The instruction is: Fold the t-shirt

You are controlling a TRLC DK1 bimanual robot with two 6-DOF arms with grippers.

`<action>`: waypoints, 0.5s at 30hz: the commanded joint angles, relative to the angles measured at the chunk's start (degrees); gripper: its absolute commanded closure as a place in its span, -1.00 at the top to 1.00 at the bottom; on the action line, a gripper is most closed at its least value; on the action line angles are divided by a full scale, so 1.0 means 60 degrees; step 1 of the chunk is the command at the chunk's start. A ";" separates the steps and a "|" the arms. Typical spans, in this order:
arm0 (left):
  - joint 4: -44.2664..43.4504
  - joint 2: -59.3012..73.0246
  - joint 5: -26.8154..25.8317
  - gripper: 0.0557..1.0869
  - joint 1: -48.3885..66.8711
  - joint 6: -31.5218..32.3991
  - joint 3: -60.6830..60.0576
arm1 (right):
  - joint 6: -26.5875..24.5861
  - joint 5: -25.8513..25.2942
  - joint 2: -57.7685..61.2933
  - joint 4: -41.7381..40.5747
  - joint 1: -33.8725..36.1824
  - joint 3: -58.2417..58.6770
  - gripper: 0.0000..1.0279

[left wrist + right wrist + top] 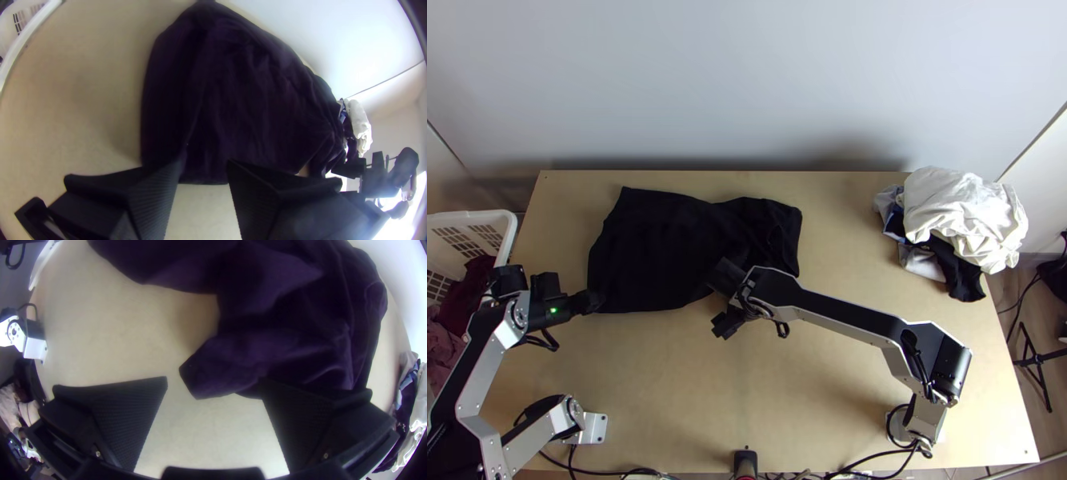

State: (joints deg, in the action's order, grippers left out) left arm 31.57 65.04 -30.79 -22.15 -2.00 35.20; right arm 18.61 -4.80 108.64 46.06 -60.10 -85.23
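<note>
T-shirt lies partly under right gripper's parted jaws

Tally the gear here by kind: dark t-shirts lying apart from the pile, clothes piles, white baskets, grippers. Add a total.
Dark t-shirt: 1
Clothes pile: 1
White basket: 1
Grippers: 2 (left gripper, right gripper)
Total: 5
</note>
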 commanded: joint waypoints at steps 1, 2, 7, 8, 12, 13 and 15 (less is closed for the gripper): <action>-0.0223 0.0118 0.0048 0.05 -0.0204 -0.0091 0.0124 | 0.0018 -0.0006 -0.0016 0.0086 -0.0033 -0.0048 0.84; -0.0252 0.0132 0.0063 0.05 -0.0248 -0.0150 0.0139 | 0.0018 -0.0006 -0.0016 0.0086 -0.0048 -0.0048 0.84; -0.0355 0.0264 0.0092 0.05 -0.0278 -0.0238 0.0051 | 0.0018 0.0009 -0.0001 0.0086 -0.0062 -0.0048 0.84; -0.0355 0.0279 0.0092 0.05 -0.0190 -0.0267 -0.0022 | 0.0018 0.0009 -0.0001 0.0086 -0.0062 -0.0048 0.84; -0.0604 0.0513 0.0370 0.05 0.0118 -0.0384 -0.0242 | 0.0033 0.0009 0.0013 0.0086 -0.0121 -0.0048 0.84; -0.0662 0.0513 0.0414 0.05 0.0162 -0.0384 -0.0286 | 0.0033 0.0009 0.0013 0.0101 -0.0135 -0.0033 0.84; -0.0662 0.0411 0.0443 0.05 0.0308 -0.0370 -0.0359 | 0.0033 0.0009 0.0028 0.0086 -0.0165 -0.0004 0.84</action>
State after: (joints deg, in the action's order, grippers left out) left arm 28.75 67.13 -29.30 -22.26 -3.77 34.48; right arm 18.83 -4.71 108.60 46.61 -60.64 -85.49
